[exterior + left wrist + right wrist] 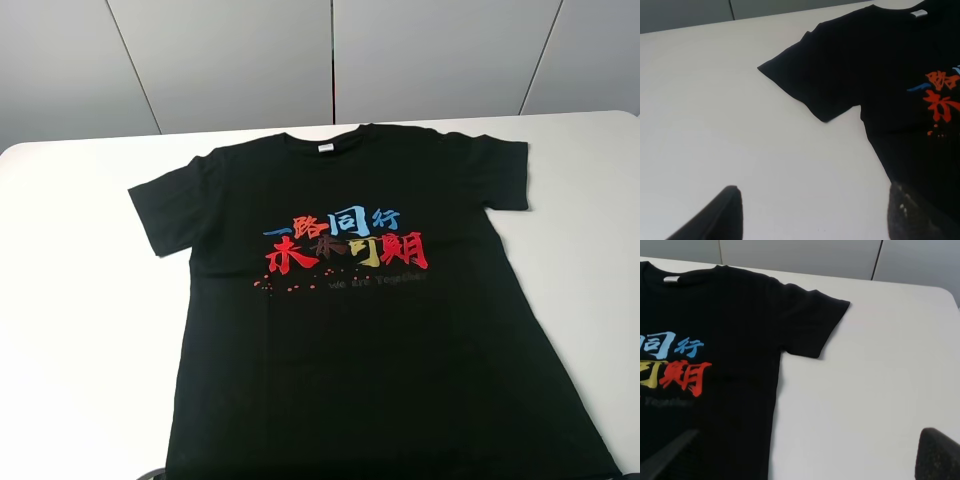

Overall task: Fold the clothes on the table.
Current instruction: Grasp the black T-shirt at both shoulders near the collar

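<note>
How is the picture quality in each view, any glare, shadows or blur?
Exterior high: soft even light, no hard shadows, shirt sharp, its small grey lettering faint. Left wrist: table bright, nearly washed out; left gripper out of focus at the edge. Right wrist: print crisp, right gripper blurred.

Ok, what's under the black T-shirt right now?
Only the white table shows around the black T-shirt, which lies flat, face up. Whatever is beneath the fabric is covered, so I cannot tell.
</note>
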You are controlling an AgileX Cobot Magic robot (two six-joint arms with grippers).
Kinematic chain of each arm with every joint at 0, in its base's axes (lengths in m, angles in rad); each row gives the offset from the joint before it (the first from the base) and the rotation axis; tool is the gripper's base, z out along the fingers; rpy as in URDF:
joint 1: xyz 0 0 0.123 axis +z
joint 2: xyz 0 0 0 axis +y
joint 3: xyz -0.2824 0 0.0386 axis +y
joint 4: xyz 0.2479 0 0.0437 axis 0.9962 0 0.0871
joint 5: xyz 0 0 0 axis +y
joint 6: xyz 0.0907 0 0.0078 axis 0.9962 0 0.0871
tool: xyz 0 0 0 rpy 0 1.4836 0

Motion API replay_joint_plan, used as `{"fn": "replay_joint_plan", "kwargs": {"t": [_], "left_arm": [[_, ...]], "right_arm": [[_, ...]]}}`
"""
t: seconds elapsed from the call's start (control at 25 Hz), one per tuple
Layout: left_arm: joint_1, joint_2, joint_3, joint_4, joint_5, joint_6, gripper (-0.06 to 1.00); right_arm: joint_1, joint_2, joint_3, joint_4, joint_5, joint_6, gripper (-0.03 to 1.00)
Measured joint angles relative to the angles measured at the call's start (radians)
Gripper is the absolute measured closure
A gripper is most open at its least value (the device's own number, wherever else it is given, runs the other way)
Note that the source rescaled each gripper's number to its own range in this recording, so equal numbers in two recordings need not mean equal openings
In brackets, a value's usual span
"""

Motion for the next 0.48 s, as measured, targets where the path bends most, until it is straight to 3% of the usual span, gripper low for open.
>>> {"fn": "replay_joint_plan", "kwargs": {"t": [0.16,0.4,0.48], "left_arm": [[0.000,0.000,0.000,0.000,0.000,0.000,0.16],[0.000,0.062,-0.019,0.000,-0.002,0.000,0.16],[0.000,0.127,-0.056,0.000,-0.002,0.007,0.21]], "right_arm": [[0.000,0.000,0.000,0.000,0.000,-0.068,0.06],[0.000,0.031,-0.055,0.000,0.000,-0.083,0.06],[0.004,0.094,-0.099,0.000,0.000,-0.083,0.06]]}}
